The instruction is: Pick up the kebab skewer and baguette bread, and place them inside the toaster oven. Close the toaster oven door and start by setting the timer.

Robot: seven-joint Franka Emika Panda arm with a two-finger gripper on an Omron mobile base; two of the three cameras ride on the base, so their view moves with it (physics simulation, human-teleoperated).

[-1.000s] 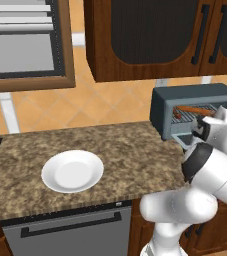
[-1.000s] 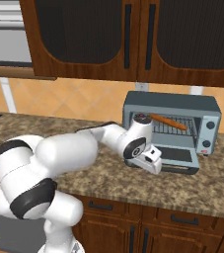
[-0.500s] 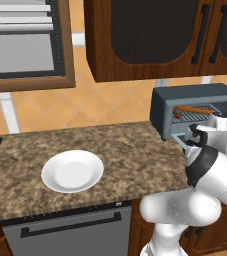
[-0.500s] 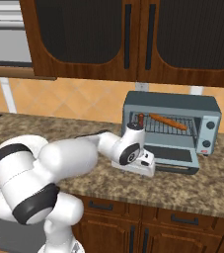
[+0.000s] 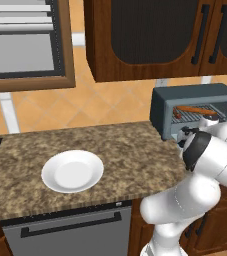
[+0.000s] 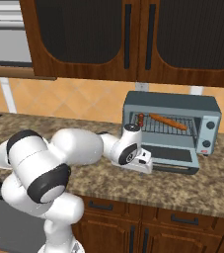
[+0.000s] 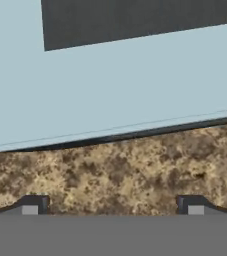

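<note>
Lowered since before, spread jaws face the toaster oven door (image 7: 135, 90) edge.

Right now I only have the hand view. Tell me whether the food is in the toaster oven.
Observer: The baguette bread and the kebab skewer both sit on the rack inside the toaster oven.
Operator: Report the door's position.
Observer: The toaster oven door is folded down flat, open.
Operator: Say where my gripper stands.
Observer: The gripper, open, is low by the door's front left corner, over the counter.
</note>
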